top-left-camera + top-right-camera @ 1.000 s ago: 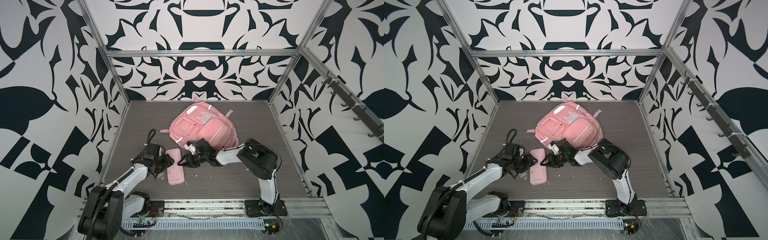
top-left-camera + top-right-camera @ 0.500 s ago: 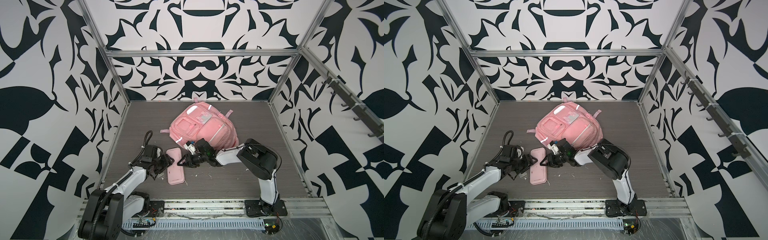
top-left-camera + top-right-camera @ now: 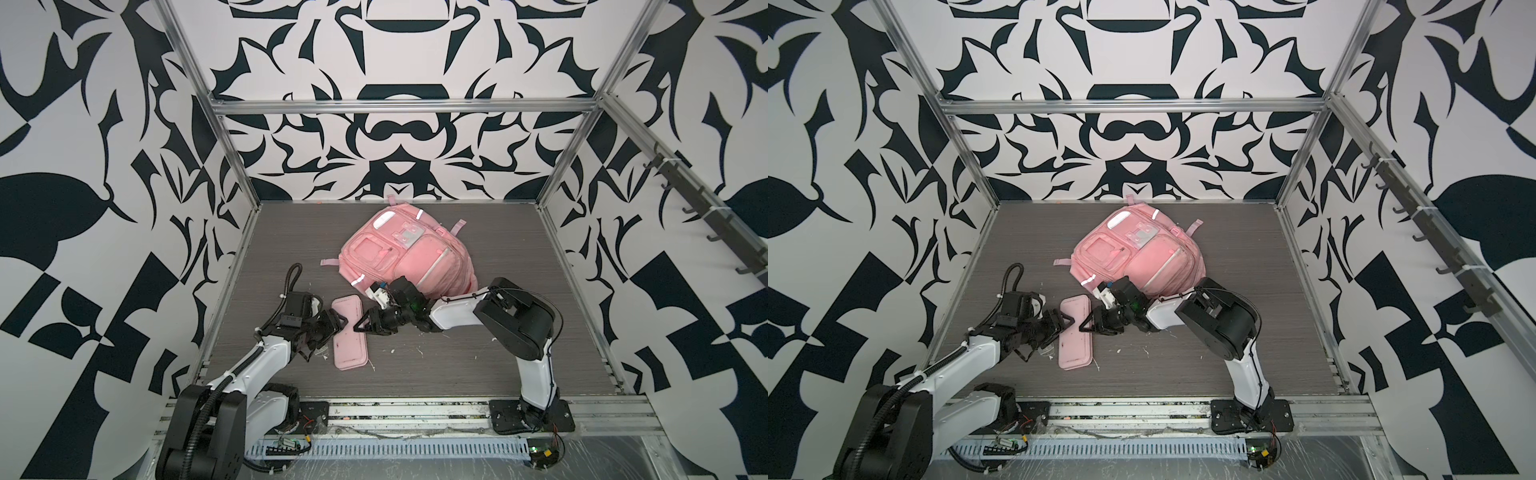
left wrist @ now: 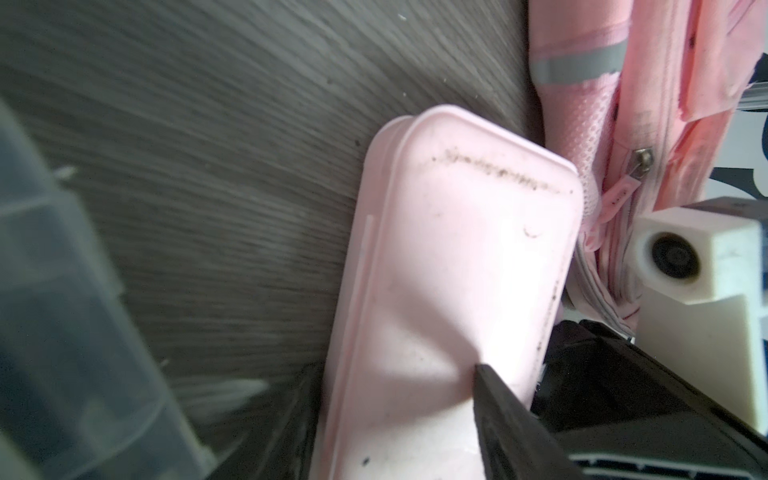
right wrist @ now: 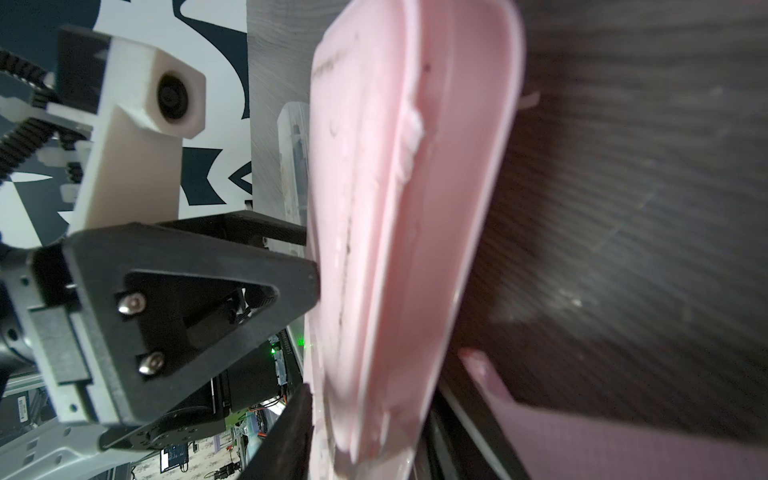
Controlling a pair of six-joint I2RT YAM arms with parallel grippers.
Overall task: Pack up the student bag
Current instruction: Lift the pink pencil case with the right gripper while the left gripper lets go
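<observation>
Your 2 top views come from 1 stereo head hung high over the near edge of the table (image 3: 519,249), tilted down toward the back wall (image 3: 386,137). Both take in the whole scene and overlap almost fully. Your left wrist camera (image 5: 174,99) rides very close over the pencil case (image 4: 457,270), looking along it to the student bag (image 4: 681,83). Your right wrist camera (image 4: 673,253) sits just as close at the case's opposite long edge, facing back across it, apparently near edge-on, though blur leaves that unsure. Both wrist views share the case, and each shows the other's lens.

Bright, even overhead light, soft shadows; wrist views blurred close up, edges bowed.
</observation>
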